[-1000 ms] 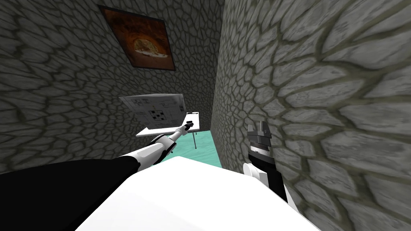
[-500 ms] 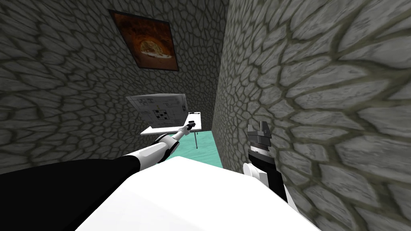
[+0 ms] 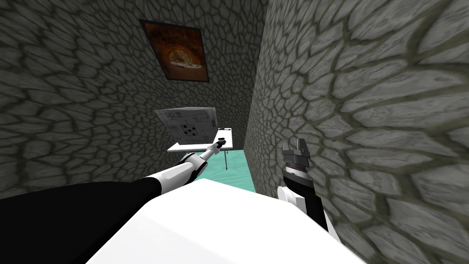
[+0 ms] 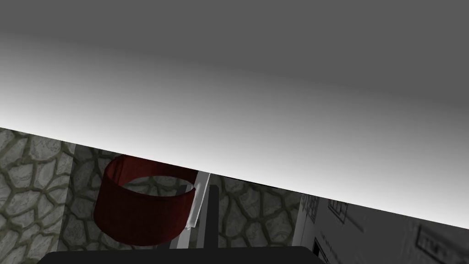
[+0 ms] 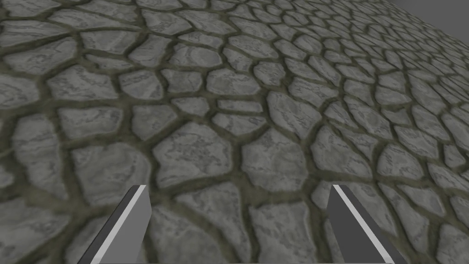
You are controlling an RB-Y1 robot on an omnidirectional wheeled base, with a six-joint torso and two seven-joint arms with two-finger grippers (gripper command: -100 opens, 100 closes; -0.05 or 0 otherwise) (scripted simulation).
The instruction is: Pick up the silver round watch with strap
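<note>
Room: narrow corner of grey stone walls (image 3: 68, 91); teal floor (image 3: 233, 169); framed picture (image 3: 175, 56), dark orange-brown, high on the far wall.
Surface: small white table (image 3: 183, 147) on thin legs in the corner, against the far wall.
On the table: large printed sheet (image 3: 188, 123) with a crossword grid, standing tilted up off the top.
Left gripper (image 3: 220, 144): stretched far out over the table's right end, beside the sheet; fingers drawn close together, clamped on the watch's thin silver case.
Watch (image 4: 137, 215): dark red strap in an open loop just beside the fingers, right at the white tabletop; touching it or clear of it, impossible to tell.
Right gripper (image 5: 233, 224): raised close to the right-hand wall, fingers spread wide, holding nothing.
</note>
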